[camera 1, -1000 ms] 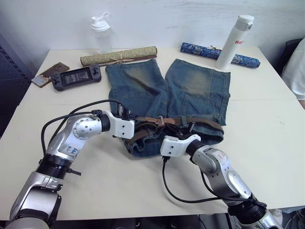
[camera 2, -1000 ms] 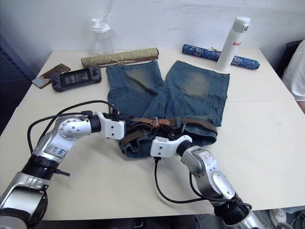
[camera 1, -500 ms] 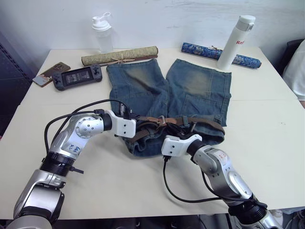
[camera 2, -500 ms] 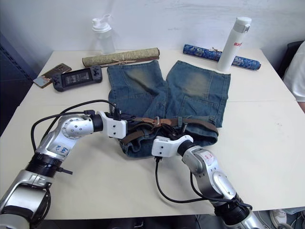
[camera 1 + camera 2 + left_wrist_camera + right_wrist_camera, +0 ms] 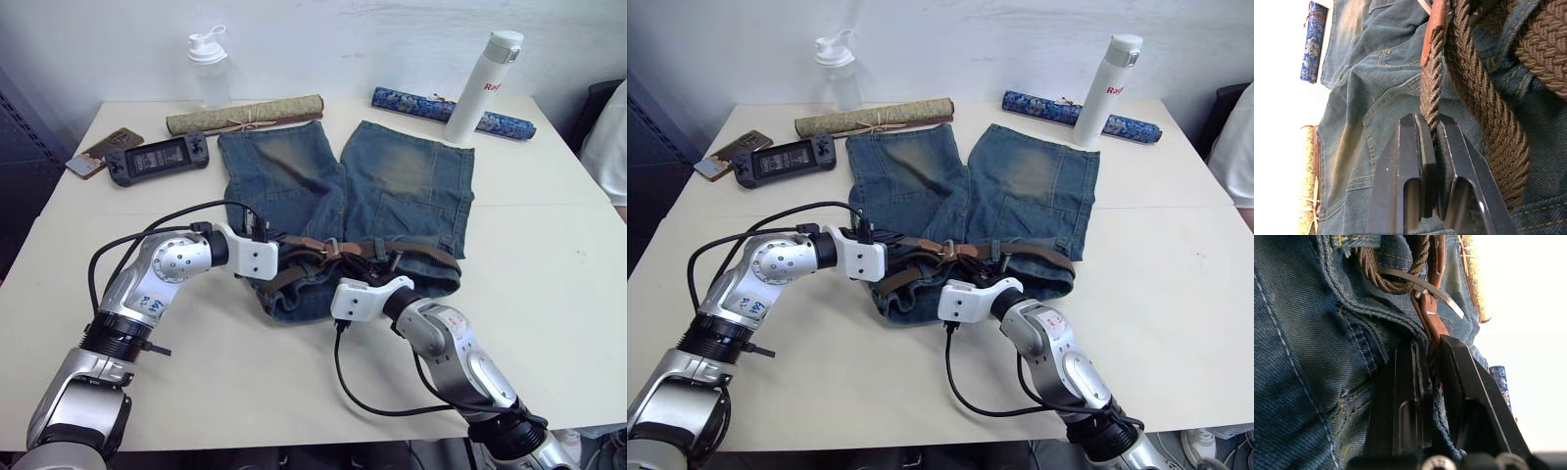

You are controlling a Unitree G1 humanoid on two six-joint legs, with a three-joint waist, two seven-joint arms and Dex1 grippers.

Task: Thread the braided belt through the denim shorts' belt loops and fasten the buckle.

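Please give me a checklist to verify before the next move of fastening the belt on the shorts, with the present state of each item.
1. Left gripper jaws closed on the braided belt: ok.
2. Right gripper jaws holding the belt's brown leather end: ok.
3. The buckle is near the right gripper: ok.
4. Belt lies along the waistband of the denim shorts: ok.
5. Belt passes through every loop: cannot tell.
6. Buckle fastened: cannot tell.

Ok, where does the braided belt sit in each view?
Left eye view: braided belt across the waistband of the denim shorts, mid-picture.
Right eye view: same place.
Left wrist view: braid running away from the left tool, which pinches one strand.
Right wrist view: braid above the leather end.
Shared landmark: blue patterned roll.
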